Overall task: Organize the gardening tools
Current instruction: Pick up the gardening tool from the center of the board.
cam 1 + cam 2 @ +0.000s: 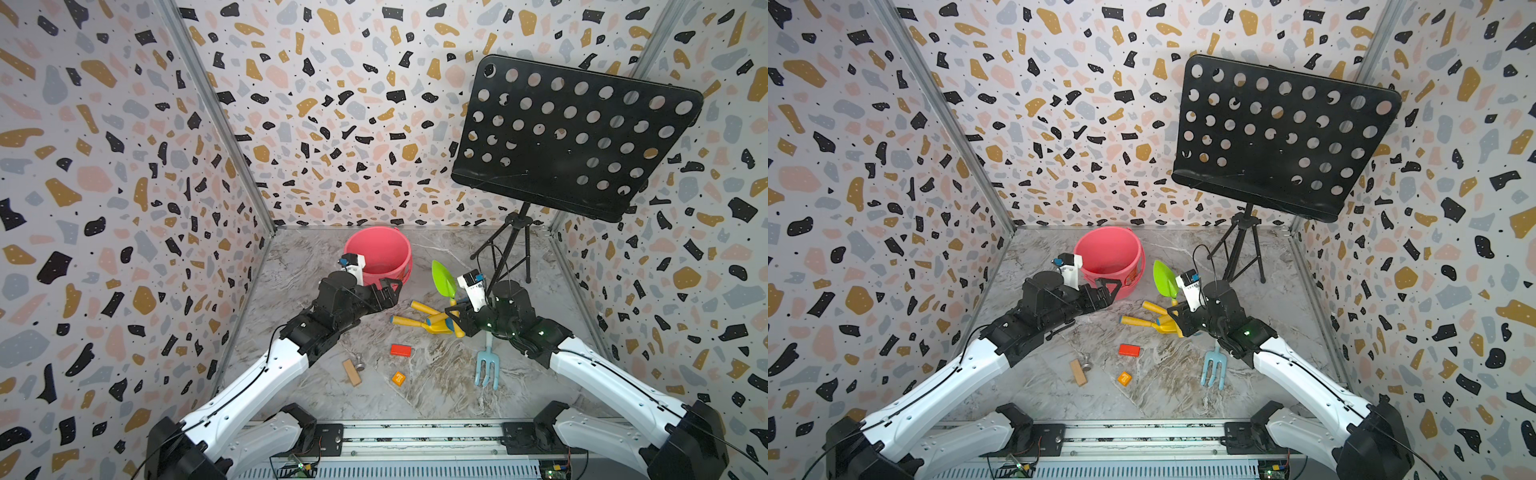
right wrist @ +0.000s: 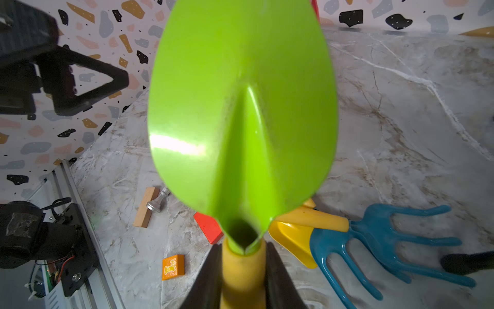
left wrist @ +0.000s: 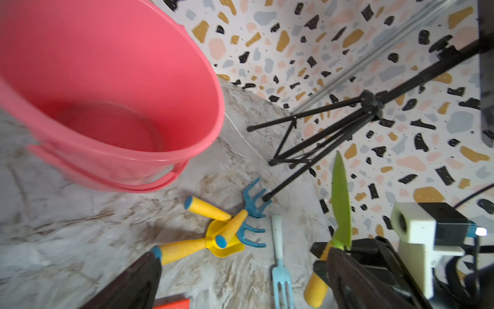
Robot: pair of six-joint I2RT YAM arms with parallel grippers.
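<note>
My right gripper (image 2: 243,256) is shut on the yellow handle of the green trowel (image 2: 240,107), whose blade (image 1: 442,277) points up toward the back wall. Below it lies a pile: the yellow scoop (image 1: 436,328) and two dark blue rakes (image 3: 254,199) (image 3: 251,235) with yellow handles crossed over it. The light-blue fork (image 1: 487,368) lies alone, nearer the front, partly under the right arm. My left gripper (image 1: 390,293) hangs open and empty by the front wall of the pink bucket (image 1: 380,253), left of the pile.
A red block (image 1: 400,350), an orange block (image 1: 398,378), a wooden block (image 1: 351,372) and a small metal knob (image 1: 358,362) lie at front centre. A black music stand (image 1: 573,137) on a tripod (image 1: 511,249) fills the back right corner.
</note>
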